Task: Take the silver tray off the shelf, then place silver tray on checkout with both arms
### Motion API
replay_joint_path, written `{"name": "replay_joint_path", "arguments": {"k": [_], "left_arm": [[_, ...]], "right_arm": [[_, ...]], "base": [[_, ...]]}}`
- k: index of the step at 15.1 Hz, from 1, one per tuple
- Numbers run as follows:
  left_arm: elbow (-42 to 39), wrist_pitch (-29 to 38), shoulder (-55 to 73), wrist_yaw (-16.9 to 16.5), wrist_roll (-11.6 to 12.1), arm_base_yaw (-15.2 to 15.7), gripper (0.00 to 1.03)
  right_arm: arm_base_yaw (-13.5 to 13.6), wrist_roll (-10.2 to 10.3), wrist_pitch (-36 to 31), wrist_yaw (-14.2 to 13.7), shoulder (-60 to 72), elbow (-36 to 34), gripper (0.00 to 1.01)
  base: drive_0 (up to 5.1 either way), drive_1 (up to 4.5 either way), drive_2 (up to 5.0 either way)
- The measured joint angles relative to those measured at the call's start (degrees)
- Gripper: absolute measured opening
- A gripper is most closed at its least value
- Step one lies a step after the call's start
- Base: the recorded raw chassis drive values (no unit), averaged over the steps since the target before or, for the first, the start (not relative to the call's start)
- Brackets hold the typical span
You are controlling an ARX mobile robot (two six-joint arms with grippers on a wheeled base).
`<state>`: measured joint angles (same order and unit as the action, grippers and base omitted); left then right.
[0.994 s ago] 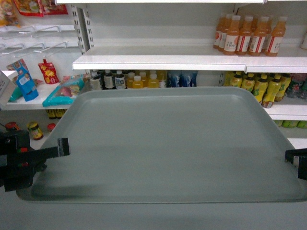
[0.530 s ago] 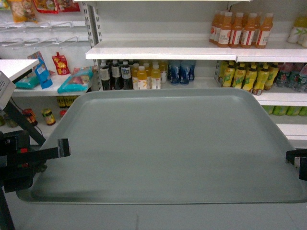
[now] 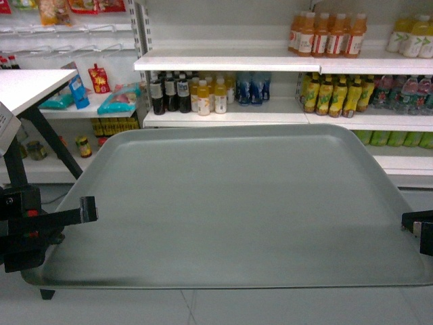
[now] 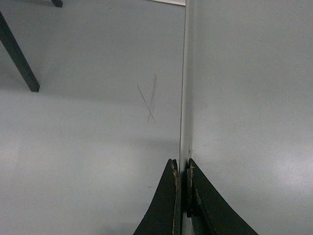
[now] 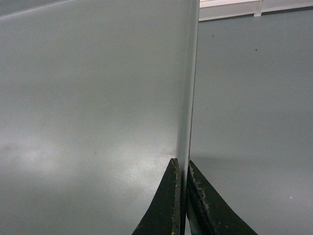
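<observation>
White store shelving lines the back wall, stocked with rows of orange juice bottles, dark and yellow drinks and green bottles. Snack packets hang at left beside a white counter on black legs. Pale grey floor tiles lie below.

A shop: shelves stocked with bottled drinks.
</observation>
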<state>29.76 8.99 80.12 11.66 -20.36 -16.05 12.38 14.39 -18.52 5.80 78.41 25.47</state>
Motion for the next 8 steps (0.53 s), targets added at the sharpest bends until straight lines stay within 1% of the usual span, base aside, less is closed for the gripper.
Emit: {"name": "replay_joint_path", "arguments": {"k": [4,7,8], "left_arm": [[0.0,0.1,0.0,-0.1,0.0,0.0,0.03],[0.0,0.2,-0.3,0.1,0.0,0.0,0.03],[0.0,-0.1,-0.2,0.1,0.0,0.0,0.03]], "right_arm": [[0.0,0.0,0.0,0.0,0.0,0.0,0.02],[0.0,0.0,-0.1,0.0,-0.2,0.0,0.02],[0.0,0.0,0.2,0.0,-0.1,0.0,0.02]], "base": [[0.0,-4.19,4.2],[0.0,0.00,0.0],[-4.2,2.20,2.2]]}}
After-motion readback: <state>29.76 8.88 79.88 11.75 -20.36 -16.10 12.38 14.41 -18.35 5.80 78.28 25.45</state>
